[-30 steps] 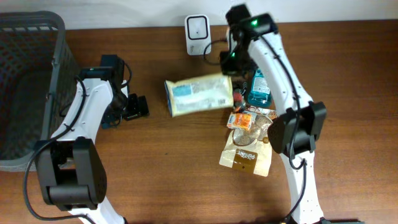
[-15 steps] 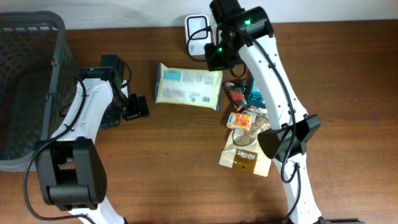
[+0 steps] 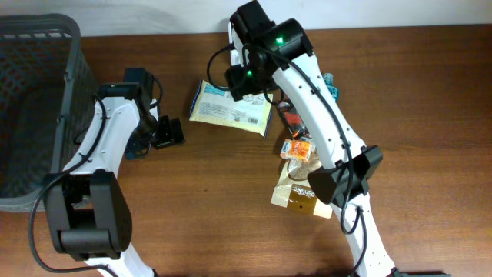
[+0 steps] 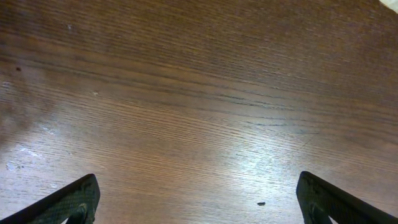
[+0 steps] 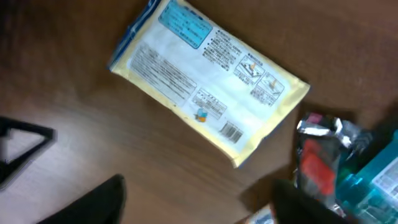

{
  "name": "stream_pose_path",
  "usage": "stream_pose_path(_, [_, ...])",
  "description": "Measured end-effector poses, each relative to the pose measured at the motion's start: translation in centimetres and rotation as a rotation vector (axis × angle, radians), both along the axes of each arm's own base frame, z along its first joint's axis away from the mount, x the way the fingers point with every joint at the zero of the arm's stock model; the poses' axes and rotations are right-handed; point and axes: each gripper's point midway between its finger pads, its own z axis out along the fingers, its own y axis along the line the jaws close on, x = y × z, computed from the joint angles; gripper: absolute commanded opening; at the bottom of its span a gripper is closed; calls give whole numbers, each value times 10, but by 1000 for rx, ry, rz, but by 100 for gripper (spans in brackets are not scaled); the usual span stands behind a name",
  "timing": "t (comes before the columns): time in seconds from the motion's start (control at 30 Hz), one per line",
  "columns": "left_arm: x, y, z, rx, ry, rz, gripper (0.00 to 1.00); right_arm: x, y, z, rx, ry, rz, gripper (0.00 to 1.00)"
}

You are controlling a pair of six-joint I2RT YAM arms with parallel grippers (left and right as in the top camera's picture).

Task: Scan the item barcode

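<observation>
The item is a flat yellow pack (image 3: 229,109) with a white and blue label, lying on the table left of the pile. In the right wrist view the yellow pack (image 5: 208,81) shows its printed face, with the barcode (image 5: 231,132) near its lower right corner. My right gripper (image 3: 241,80) hovers high above the pack; my right gripper (image 5: 199,208) is open and holds nothing. The white scanner (image 3: 231,35) at the back edge is almost fully hidden behind the right arm. Over bare wood, my left gripper (image 3: 165,132) sits open, as the left wrist view of my left gripper (image 4: 199,199) confirms.
A dark mesh basket (image 3: 71,46) fills the far left. Right of the pack lie a red packet (image 3: 290,117), an orange snack (image 3: 298,148), a brown pouch (image 3: 304,196) and a teal bottle (image 3: 330,81). The red packet (image 5: 320,155) appears close to my right finger in the right wrist view.
The right arm carried the yellow pack leftward past the scanner, then opened and let it go. The pack now lies flat on the table. The left arm has not moved.
</observation>
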Motion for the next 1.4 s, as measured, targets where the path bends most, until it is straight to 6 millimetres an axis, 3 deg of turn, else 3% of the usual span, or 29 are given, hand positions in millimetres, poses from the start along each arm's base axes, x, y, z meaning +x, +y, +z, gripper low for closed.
stream_pose_path(0.13, [0, 0, 0, 0, 0, 0, 99, -5, -3, -44, -116, 31, 214, 100])
stream_pose_path(0.37, [0, 0, 0, 0, 0, 0, 99, -8, -20, -137, -318, 92, 392, 99])
stream_pose_path(0.47, [0, 0, 0, 0, 0, 0, 99, 0, -23, -149, -362, 56, 417, 98])
stream_pose_path(0.6, [0, 0, 0, 0, 0, 0, 99, 11, -22, -149, -384, 5, 423, 100])
stream_pose_path(0.7, [0, 0, 0, 0, 0, 0, 99, 15, -20, -149, -381, -13, 426, 94])
stream_pose_path(1.13, [0, 0, 0, 0, 0, 0, 99, 8, -4, -170, -376, -11, 440, 86])
stream_pose_path(1.23, [0, 0, 0, 0, 0, 0, 99, 12, -1, -175, -366, -30, 424, 68])
stream_pose_path(1.4, [0, 0, 0, 0, 0, 0, 99, 19, -1, -178, -360, -51, 347, 24])
